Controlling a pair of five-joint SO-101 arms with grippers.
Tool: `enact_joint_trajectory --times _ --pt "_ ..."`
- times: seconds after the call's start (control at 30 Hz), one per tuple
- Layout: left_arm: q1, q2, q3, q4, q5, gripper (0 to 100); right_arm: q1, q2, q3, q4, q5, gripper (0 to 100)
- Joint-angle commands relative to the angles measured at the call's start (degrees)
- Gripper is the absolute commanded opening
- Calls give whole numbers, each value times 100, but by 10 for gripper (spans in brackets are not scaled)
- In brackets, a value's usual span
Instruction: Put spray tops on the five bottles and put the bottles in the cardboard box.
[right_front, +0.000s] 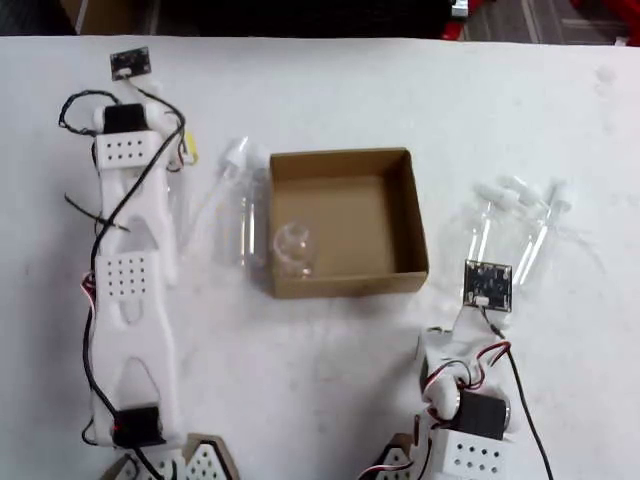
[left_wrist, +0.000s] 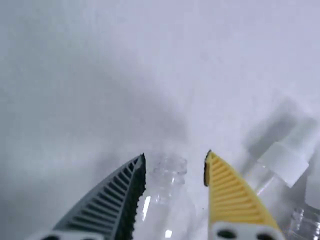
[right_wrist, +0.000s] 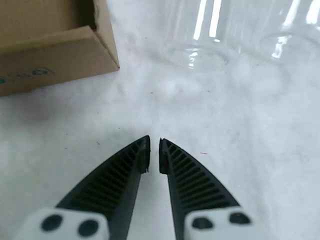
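Right gripper (right_wrist: 154, 144), its black ribbed fingers (right_wrist: 120, 175) almost touching, over the white table (right_wrist: 240, 130); a cardboard box (right_wrist: 50, 60) corner and two clear bottles (right_wrist: 196, 30) lie beyond.

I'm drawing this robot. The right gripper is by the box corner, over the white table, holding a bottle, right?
Not quite. The right gripper holds nothing: the right wrist view shows its fingers shut together with nothing between them. It is by the cardboard box corner, over the white table.

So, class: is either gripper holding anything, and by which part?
Nothing is held. The left gripper has open jaws either side of an uncapped bottle, gap showing; the right gripper is shut on nothing.
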Motion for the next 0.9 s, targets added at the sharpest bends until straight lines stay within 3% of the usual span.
enact_joint_trajectory --times 0.0,0.23,0.47,0.6,0.87 --pt "-75 -4 -220 -158 70 178 48 -22 53 13 -62 17" --pt "-57 75 -246 -132 62 23 48 -22 53 13 -62 17" --pt "-48 22 -281 141 53 28 48 -22 53 13 -62 17" --pt "-48 -127 -897 607 53 22 48 -22 53 13 -62 17" --pt "198 -1552 -826 967 70 23 48 -22 53 13 -62 17"
